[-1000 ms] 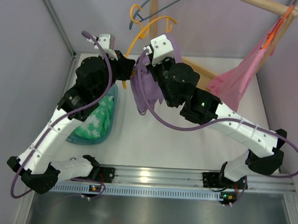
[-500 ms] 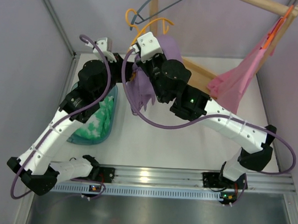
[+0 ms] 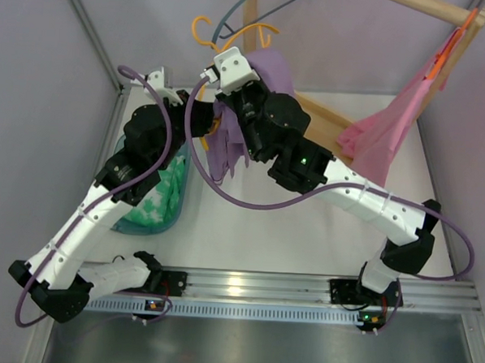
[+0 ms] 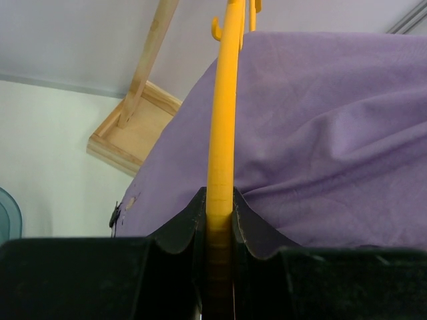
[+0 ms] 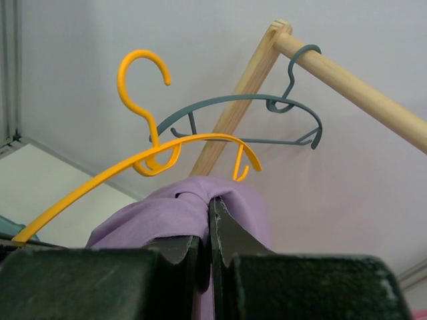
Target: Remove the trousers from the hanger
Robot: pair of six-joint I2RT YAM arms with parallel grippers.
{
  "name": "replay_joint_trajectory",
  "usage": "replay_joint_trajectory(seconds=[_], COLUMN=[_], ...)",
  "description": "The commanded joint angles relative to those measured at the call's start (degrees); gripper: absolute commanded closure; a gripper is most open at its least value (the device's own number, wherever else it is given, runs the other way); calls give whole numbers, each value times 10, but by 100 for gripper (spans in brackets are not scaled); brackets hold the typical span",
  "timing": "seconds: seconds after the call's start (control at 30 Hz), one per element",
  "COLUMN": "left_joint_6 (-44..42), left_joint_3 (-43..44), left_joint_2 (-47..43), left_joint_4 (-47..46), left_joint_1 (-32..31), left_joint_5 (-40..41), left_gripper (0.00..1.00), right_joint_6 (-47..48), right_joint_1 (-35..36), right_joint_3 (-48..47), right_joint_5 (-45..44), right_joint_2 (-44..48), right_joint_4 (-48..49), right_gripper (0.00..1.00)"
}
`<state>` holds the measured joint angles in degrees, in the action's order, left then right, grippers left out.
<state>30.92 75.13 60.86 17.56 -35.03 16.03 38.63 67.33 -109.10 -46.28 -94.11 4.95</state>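
The yellow-orange hanger (image 3: 249, 34) is held up in the air at the back, in front of the wooden rack. The purple trousers (image 3: 226, 148) hang bunched from it, between the two wrists. My left gripper (image 3: 214, 123) is shut on the hanger's lower arm; in the left wrist view the yellow arm (image 4: 224, 120) runs straight up out of the gripper (image 4: 219, 208), with the trousers (image 4: 320, 133) draped to its right. My right gripper (image 5: 211, 204) is shut on a fold of the trousers (image 5: 150, 215) just below the hanger (image 5: 137, 162). In the top view the right gripper (image 3: 246, 80) sits under its white camera.
A grey-blue hanger (image 5: 248, 107) hangs on the wooden rail (image 5: 353, 87) behind the yellow one. A pink garment (image 3: 392, 124) hangs on an orange-red hanger (image 3: 450, 42) at the back right. A teal basin (image 3: 183, 164) holding green-and-white cloth (image 3: 156, 197) stands under the left arm.
The right gripper has moved a little left and towards the back; the left one has barely moved. The hanger's hook has shifted left. Both grips are unchanged.
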Motion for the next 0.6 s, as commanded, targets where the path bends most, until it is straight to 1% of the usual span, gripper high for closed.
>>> replay_joint_trajectory(seconds=[0.0, 0.17, 0.3, 0.47, 0.57], left_joint_6=[-8, 20, 24, 19, 25], left_joint_3=[-38, -36, -42, -49, -62], left_joint_2=[12, 23, 28, 24, 18], left_joint_4=[120, 138, 151, 169, 170], left_joint_1=[9, 9, 10, 11, 13], left_joint_5=[37, 34, 44, 67, 62], left_gripper=[100, 100, 100, 100, 100], right_joint_6=[49, 47, 57, 79, 92], right_joint_1=[-2, -3, -3, -3, -3], right_joint_3=[-91, -111, -135, -151, -161], right_joint_5=[7, 44, 67, 81, 94], right_joint_2=[36, 27, 15, 11, 10], right_joint_4=[227, 238, 247, 281, 288], right_gripper=[100, 100, 100, 100, 100])
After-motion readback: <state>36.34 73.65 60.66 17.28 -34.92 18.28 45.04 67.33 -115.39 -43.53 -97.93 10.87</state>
